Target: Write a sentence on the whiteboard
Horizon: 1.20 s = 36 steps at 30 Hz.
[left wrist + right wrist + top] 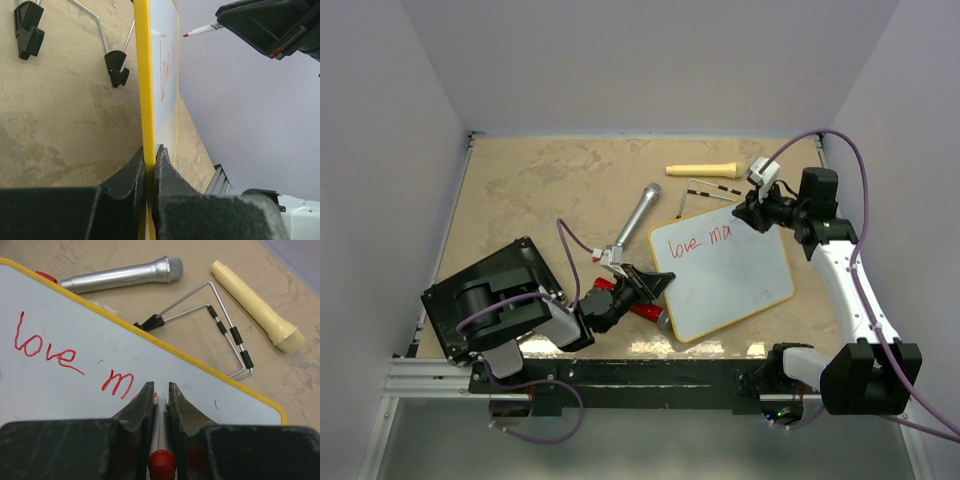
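The whiteboard is set on the tan table, right of centre and turned at an angle, with one corner pointing toward the arm bases. Its near-left edge is pinched by the left claw. The fingers are narrowed right down onto the yellow frame, one pad on each face of the board.

The sentence is written in red across the far part of the board. So far "love" and "ma" can be read. The "a" is blocked by the fingers in the right wrist view but can be made out from overhead.

The right claw is closed tight on a marker, which is held lengthwise between the fingers with its red end toward the camera. From the left wrist view the red tip is seen a little clear of the board's surface.

A wire stand with black sleeves is seen sticking out past the far edge of the board. Just beyond it a cream microphone is laid flat. A silver microphone is laid diagonally, just left of the board's far corner.

A black box is parked at the near-left of the table, partly covered by the left arm. A red thing is tucked under that arm by the board — what it is can't be told.
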Tool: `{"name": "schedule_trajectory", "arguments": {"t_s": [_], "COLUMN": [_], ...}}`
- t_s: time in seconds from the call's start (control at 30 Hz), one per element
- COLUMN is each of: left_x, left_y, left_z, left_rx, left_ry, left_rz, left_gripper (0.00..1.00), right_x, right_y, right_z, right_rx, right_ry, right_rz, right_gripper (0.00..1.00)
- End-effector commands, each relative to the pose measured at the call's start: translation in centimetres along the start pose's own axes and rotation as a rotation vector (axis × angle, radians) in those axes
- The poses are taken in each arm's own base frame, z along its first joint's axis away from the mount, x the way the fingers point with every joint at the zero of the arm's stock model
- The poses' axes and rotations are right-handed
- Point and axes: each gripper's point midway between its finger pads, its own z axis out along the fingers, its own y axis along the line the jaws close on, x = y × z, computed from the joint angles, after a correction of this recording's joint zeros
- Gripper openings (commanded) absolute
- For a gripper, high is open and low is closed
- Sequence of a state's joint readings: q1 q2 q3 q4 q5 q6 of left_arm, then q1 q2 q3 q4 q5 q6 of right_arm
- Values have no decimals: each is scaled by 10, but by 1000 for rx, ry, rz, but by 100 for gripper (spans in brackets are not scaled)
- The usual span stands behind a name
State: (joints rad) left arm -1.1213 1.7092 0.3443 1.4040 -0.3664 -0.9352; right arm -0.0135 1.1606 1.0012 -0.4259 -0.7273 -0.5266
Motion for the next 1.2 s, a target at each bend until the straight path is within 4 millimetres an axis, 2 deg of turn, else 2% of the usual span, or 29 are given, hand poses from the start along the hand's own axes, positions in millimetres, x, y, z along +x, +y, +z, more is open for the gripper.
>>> {"name": "schedule_trajectory", "arguments": {"t_s": [0.0,0.27,0.43,0.77,0.9,1.17], "left_x": [8,8,9,8,8,8], "left_y": [3,2,3,4,3,3], "left_z": [-4,-4,-4,-5,-4,-5], "left_rx": [43,47,46,44,48,48], "left_ry": [29,27,28,25,24,26], "left_rz": [181,182,183,180,177,179], "left_gripper": [0,0,0,0,0,0], "right_x": [-25,-16,-4,33,34,5], "right_y": [-17,-22,-10,19,20,0], "right_z": [4,12,11,3,2,5], "right_rx": [41,29,-22,-106,-110,-41], "right_ry": [-63,-35,-3,91,92,28], "right_rz": [-28,-11,-34,-34,-35,-36], "right_gripper": [0,0,0,0,0,0]}}
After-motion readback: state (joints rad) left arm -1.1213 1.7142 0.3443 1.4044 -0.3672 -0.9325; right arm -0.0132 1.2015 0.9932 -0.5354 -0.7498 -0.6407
